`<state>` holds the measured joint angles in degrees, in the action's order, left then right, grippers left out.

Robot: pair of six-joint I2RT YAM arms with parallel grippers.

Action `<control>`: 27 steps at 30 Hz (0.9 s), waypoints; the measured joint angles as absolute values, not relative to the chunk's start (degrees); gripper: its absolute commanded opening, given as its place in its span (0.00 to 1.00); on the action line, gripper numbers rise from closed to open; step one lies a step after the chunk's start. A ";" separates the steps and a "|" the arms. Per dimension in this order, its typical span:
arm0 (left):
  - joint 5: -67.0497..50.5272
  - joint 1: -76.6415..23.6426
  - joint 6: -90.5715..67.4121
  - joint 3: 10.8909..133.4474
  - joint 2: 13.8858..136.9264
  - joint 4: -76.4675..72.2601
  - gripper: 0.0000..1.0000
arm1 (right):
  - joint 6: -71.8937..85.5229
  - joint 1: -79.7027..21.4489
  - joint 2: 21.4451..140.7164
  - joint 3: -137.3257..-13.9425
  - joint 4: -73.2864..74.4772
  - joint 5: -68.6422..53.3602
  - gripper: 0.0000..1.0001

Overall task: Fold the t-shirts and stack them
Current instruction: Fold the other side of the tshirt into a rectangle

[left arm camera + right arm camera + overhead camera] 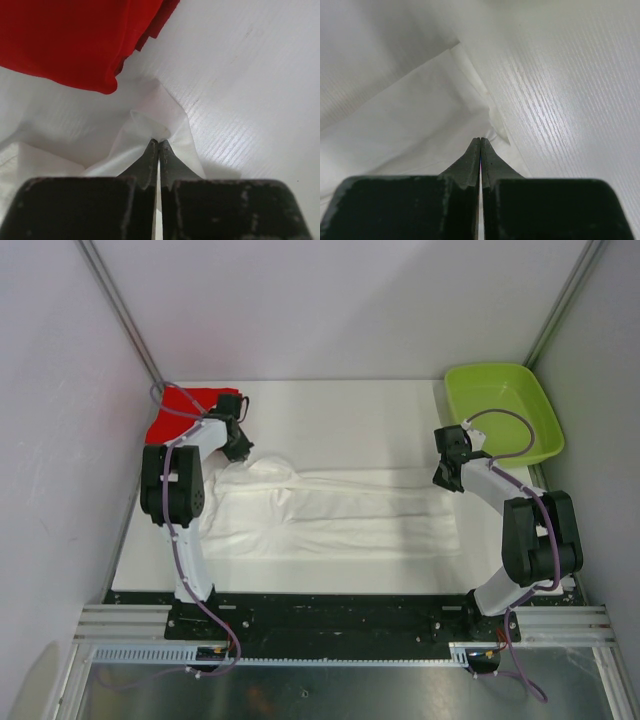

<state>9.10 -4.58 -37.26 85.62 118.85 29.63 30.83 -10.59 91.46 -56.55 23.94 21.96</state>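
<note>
The left gripper has its dark, tapered fingers pressed together, pinching a peaked fold of the thin white t-shirt. Just beyond its tips the smooth red t-shirt lies on the ribbed white table, cut off by the frame. The right gripper is clamped on the white shirt's hemmed edge; how much cloth sits between its tips is hidden. The left arm and right arm bend at the elbow, wrists angled down over the shirt's opposite ends.

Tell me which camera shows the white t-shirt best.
Top external: the white t-shirt lies spread on the table, nearly its whole outline visible. The wrist views show only scraps: a bunched corner pinched by the left gripper, a hem edge at the shut right gripper.
</note>
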 measured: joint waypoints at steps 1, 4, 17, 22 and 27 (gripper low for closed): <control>8.99 -4.58 -37.21 85.62 118.85 29.65 0.00 | 30.83 -10.59 91.46 -56.55 23.92 21.96 0.00; 8.80 -4.58 -37.08 85.62 118.61 29.67 0.00 | 30.79 -10.48 91.46 -56.55 23.90 21.96 0.00; 8.82 -4.58 -36.07 75.99 100.90 28.56 0.00 | 29.98 -9.26 90.21 -56.55 24.27 21.98 0.00; 8.75 -4.51 -36.05 67.42 93.82 28.53 0.00 | 29.98 -9.15 88.60 -56.55 25.19 22.00 0.00; 8.75 -4.32 -36.07 59.44 86.26 29.34 0.00 | 29.98 -9.17 87.66 -56.47 25.91 22.02 0.00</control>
